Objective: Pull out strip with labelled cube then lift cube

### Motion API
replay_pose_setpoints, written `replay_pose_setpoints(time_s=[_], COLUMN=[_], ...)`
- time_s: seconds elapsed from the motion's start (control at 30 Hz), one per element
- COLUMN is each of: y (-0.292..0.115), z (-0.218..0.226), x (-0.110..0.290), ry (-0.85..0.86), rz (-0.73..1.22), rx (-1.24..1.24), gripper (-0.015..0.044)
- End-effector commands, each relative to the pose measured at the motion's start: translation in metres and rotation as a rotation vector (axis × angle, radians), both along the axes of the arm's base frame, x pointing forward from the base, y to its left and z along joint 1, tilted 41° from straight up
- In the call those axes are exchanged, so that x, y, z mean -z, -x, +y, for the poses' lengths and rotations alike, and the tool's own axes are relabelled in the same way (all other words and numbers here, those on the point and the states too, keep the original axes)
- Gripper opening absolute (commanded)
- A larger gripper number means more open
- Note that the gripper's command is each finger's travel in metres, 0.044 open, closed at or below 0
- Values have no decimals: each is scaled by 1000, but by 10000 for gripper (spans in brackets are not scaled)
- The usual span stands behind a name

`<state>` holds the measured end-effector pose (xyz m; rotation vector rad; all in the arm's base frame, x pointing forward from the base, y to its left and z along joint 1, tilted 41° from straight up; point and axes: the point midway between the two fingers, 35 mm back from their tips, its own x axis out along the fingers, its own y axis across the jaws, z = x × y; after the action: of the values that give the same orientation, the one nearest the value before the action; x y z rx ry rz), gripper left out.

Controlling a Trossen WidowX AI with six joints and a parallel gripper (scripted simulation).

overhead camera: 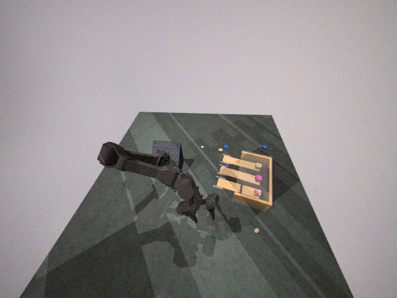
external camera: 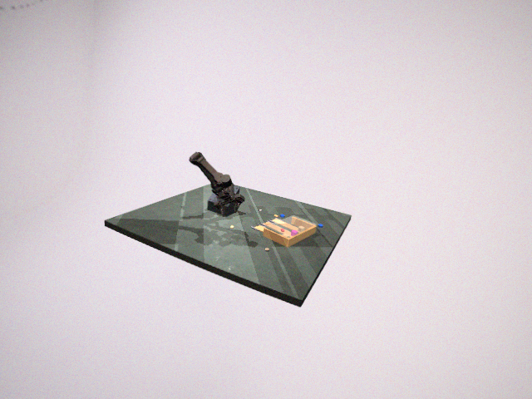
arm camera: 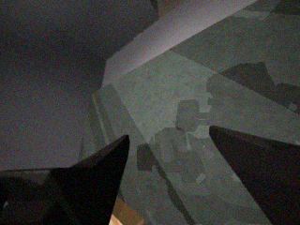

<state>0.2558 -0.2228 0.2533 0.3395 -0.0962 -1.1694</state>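
An orange tray lies at the right of the table and holds three tan strips whose grey handles stick out on the left. The far strip carries a tan cube. The middle strip carries a magenta cube. The near strip is split by a gap; its inner piece carries a red cube. I cannot read any label at this size. My gripper is open and empty. It points down at the table, left of the tray and in front of the near strip's handle.
The arm's dark base block stands left of the tray. Two blue discs, a small orange piece and a white dot lie behind the tray. A tan disc lies in front of it.
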Motion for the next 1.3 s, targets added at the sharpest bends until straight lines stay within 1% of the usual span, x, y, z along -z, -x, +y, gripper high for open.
replay_pose_setpoints(time_s=[0.0,0.13,0.27,0.4,0.53,0.6,1.03,1.1,1.27], y=[-40,-66,-80,-82,-73,-70,-70,-75,-107], z=[47,96,150,206,255,263,263,264,275], x=[44,78,111,144,174,178,178,181,202], ry=[28,91,189,327,490,518,518,499,354], rz=[252,455,655,851,1023,1049,1049,1061,1148], rx=[-181,-352,-528,-706,-865,-889,-889,-890,-878], gripper=[400,400,400,400,400,400,400,347,216])
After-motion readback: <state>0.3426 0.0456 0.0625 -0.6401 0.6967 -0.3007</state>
